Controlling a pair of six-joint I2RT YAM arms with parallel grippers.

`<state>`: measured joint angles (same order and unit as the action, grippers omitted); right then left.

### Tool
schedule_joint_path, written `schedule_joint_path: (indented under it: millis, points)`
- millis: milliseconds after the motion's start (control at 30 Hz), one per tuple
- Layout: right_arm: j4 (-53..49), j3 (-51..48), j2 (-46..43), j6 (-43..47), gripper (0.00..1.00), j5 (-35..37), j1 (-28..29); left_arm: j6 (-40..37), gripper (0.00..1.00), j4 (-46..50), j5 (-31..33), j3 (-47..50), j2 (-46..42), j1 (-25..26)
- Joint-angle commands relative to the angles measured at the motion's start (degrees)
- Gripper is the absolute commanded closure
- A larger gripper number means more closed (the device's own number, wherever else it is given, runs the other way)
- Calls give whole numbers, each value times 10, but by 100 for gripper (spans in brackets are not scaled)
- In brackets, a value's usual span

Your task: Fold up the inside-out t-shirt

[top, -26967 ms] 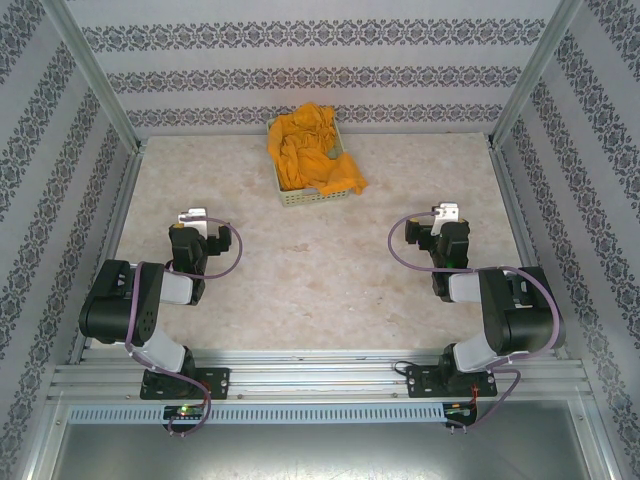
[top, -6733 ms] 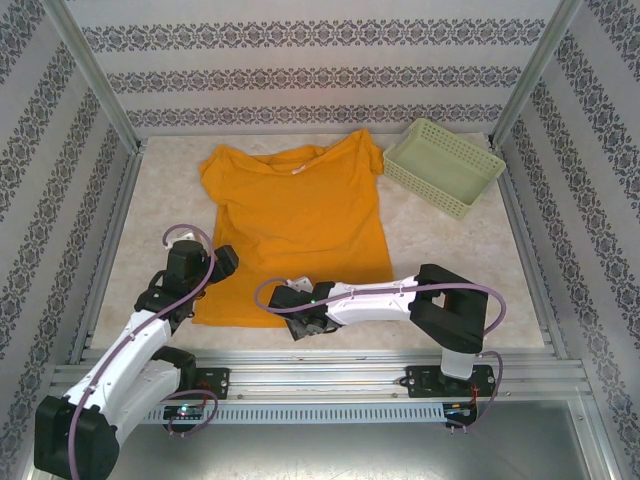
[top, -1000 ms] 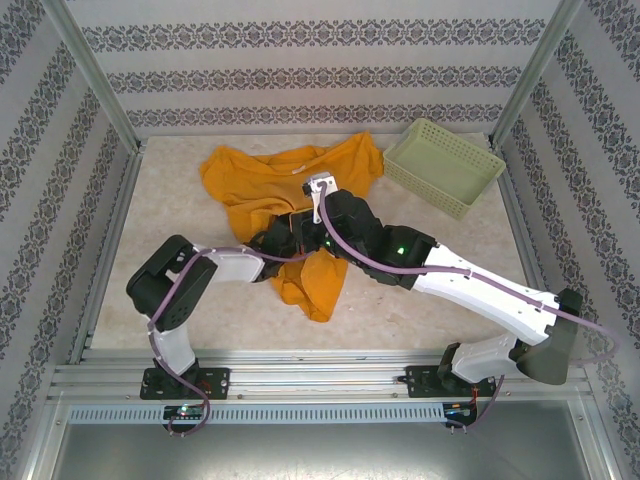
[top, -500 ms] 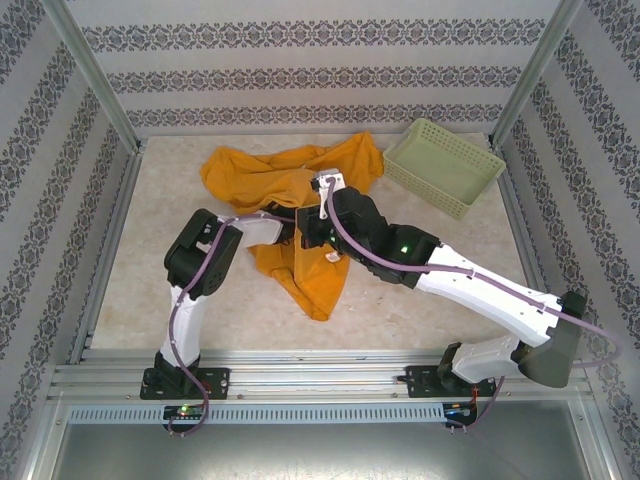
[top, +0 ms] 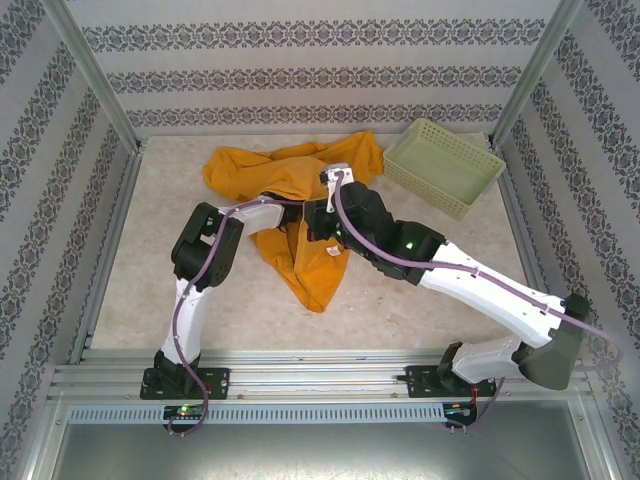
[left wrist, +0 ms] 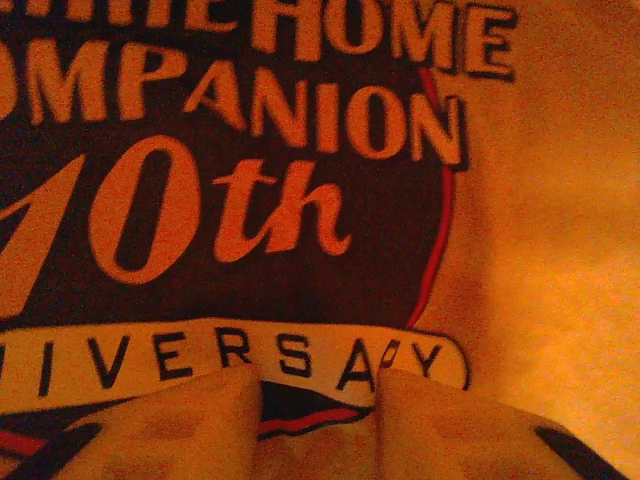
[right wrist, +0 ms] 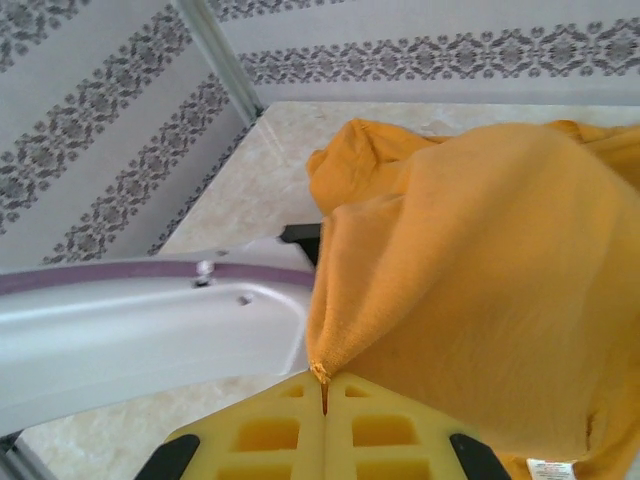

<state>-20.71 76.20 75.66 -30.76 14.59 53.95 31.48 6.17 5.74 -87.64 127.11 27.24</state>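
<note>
Now: R gripper (right wrist: 323, 378) pinches t-shirt (top: 305, 265) over mid-table

From bases at 6 o'clock, both arms reach in to the centre of the table (top: 140, 280). R gripper's yellow fingers (right wrist: 380, 430) are clenched tight on an orange hem edge, w/ cloth hanging from their tips. L gripper (left wrist: 320, 385) sits inside the t-shirt, w/ dark print (left wrist: 250, 200) reading "10th" just ahead. Its two tips stand apart w/ printed cloth between; grasping or released, can't tell. T-shirt hangs bunched at centre, tail pointing to 6 o'clock, rest heaped toward 11–12 o'clock. Pale green basket (top: 440, 165) sits at 1 o'clock, just beside the t-shirt's far edge.
</note>
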Motion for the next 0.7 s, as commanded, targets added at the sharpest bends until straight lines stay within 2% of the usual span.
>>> schedule_joint_path:
  millis: [0, 67, 167, 367, 667]
  points:
    - [-18, 0, -5, -13, 99, 27, -32, -7, 82, 22, -34, 84, -62, -2]
    - [-22, 9, 8, -3, 99, 34, -49, -8, 91, -11, -36, 146, -115, 5]
    - [-30, 29, 27, 5, 100, 34, -81, -12, 100, -54, -30, 235, -191, 14]
    - [-17, 40, 38, 3, 100, 15, -124, 8, 100, -81, -37, 345, -287, 24]
    - [-47, 122, 125, 28, 100, 39, -164, -21, 100, -91, -39, 426, -443, 103]
